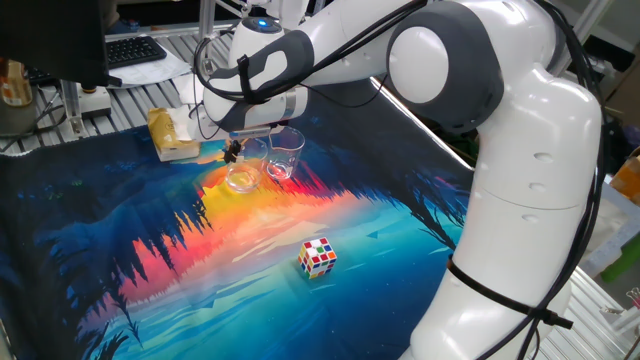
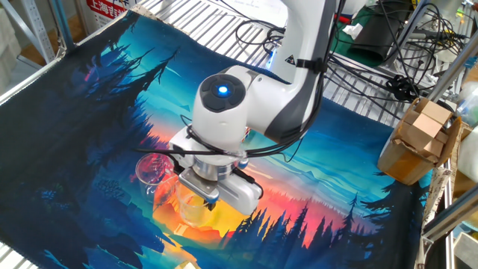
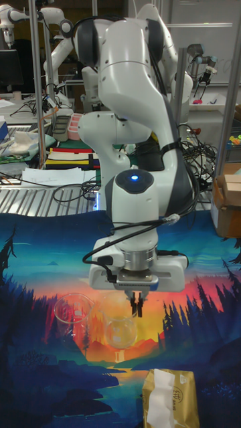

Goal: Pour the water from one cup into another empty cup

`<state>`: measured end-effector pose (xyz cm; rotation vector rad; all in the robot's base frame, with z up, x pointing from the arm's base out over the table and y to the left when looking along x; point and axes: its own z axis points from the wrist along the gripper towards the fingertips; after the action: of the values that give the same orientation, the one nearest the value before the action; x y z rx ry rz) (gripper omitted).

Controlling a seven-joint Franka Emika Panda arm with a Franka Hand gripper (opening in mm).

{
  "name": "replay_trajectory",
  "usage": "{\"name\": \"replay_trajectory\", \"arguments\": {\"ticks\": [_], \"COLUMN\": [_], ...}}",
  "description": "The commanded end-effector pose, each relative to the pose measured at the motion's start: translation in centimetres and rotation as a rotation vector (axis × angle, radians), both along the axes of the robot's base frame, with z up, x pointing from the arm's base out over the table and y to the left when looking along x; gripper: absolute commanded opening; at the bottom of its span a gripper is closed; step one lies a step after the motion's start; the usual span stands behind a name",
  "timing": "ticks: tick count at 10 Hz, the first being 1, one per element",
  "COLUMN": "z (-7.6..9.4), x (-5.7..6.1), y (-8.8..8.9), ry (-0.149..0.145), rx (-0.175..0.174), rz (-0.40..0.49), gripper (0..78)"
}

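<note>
While the white Franka arm leans over the far part of the sunset-and-forest printed cloth (image 1: 150, 290), its two-finger gripper (image 3: 137, 306) hangs directly above the rim of the nearer clear glass cup (image 3: 122, 330). In the tall fixed view the dark fingertips (image 3: 134, 307) appear close together and seem to straddle or touch the cup's rim; whether they are already pinching the glass wall cannot be told. A second clear glass cup (image 3: 73, 309) stands upright just beside the first, both resting on the cloth. From the fixed side view the pair sit as one cup under the gripper (image 1: 243, 172) and its neighbour (image 1: 286, 153), nearly touching. The water is distinguishable in the glass under the gripper, while the neighbouring cup looks empty.

The step in hand looks like securing a rim grasp before lifting. To do it well, one finger should pass inside the wall and one outside, closing firmly but squarely, since thin glass held off-centre tends to swing. The lift should be straight up, clear of the neighbouring cup, before any tilt.

Elsewhere lie a multicoloured puzzle cube (image 1: 318, 256) near the cloth's middle and a tan tissue packet (image 3: 168, 398) at the cloth's edge, both well apart from the cups.
</note>
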<state>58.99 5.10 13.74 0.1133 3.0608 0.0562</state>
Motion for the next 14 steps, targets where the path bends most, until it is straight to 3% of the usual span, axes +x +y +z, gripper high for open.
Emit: {"name": "replay_trajectory", "arguments": {"ticks": [1,3,10,13,14], "z": [2.1,3.0,5.6,6.4,6.6], "x": [-0.2,-0.2,-0.5,-0.5,-0.5], "y": [0.8,0.8,0.7,0.4,0.2], "ry": [0.011,0.021,0.056,0.076,0.081], "rx": [-0.046,-0.043,0.019,0.06,0.096], "rz": [-0.049,-0.059,-0.109,-0.122,-0.133], "gripper": [1.2,1.2,1.2,1.2,1.2]}}
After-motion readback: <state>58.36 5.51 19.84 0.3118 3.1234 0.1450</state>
